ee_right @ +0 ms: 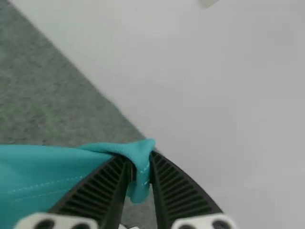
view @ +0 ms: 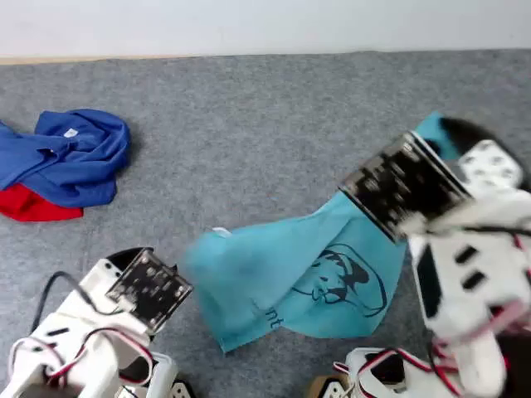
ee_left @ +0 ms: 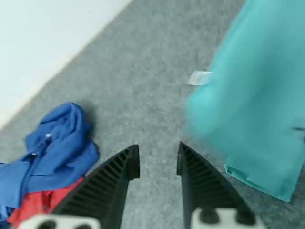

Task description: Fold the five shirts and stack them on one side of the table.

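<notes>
Across the grey tabletop (view: 274, 108), a wide bare stretch runs through the middle and along the far edge.

- Teal shirt (view: 290, 274): right-front area, unfolded, print upward. One corner is lifted off the surface; the rest trails down toward the front centre.
- Blue shirt (view: 75, 157): crumpled heap at the left edge, lying partly over the red one.
- Red shirt (view: 33, 206): bunched at the left edge, mostly covered.
- Right gripper (ee_right: 139, 164): raised over the right side, clenched on a bunched corner of the teal shirt.
- Left gripper (ee_left: 157, 155): front left, jaws parted, holding nothing, near the teal shirt's loose edge.

Step, as judged: spreading the teal shirt before its first fold. The next move calls for laying it flat in the bare middle, with the left gripper taking another corner. The left heap and the crowded front edge should be avoided.
</notes>
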`<action>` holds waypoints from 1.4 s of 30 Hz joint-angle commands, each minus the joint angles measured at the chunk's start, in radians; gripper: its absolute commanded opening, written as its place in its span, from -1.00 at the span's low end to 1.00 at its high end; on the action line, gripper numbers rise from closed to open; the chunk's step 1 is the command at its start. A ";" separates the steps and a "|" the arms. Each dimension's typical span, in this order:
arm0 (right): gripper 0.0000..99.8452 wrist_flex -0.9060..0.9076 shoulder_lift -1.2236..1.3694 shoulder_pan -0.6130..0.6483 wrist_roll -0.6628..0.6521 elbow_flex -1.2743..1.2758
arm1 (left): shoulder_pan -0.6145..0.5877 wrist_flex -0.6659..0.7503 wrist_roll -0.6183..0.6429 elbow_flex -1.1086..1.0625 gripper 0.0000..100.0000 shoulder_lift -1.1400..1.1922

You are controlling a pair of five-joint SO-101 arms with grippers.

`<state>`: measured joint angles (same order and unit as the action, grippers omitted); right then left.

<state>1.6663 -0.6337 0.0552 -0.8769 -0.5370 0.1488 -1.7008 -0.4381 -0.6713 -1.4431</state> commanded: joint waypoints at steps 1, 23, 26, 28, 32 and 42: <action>-0.98 0.039 -0.008 0.041 -0.003 0.081 | 0.000 0.078 -0.002 -0.105 -0.72 -0.012; -0.98 0.125 -0.018 0.033 -0.005 0.302 | 0.198 0.628 0.164 -0.513 -0.72 0.064; -0.98 0.125 -0.018 0.001 -0.005 0.338 | 0.201 0.703 0.175 -0.489 -0.72 0.196; -0.98 0.125 -0.018 -0.016 -0.005 0.354 | 0.203 0.733 0.176 -0.433 -0.72 0.299; -0.98 0.125 -0.018 -0.038 -0.005 0.385 | 0.229 0.743 0.201 -0.268 -0.72 0.525; -0.98 0.124 -0.018 -0.148 -0.005 0.397 | 0.313 0.736 0.203 0.050 -0.73 1.051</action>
<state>1.7538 -0.6322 -0.0552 -0.8769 -0.1350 0.4327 -0.9812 -0.2447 -0.7158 -0.4979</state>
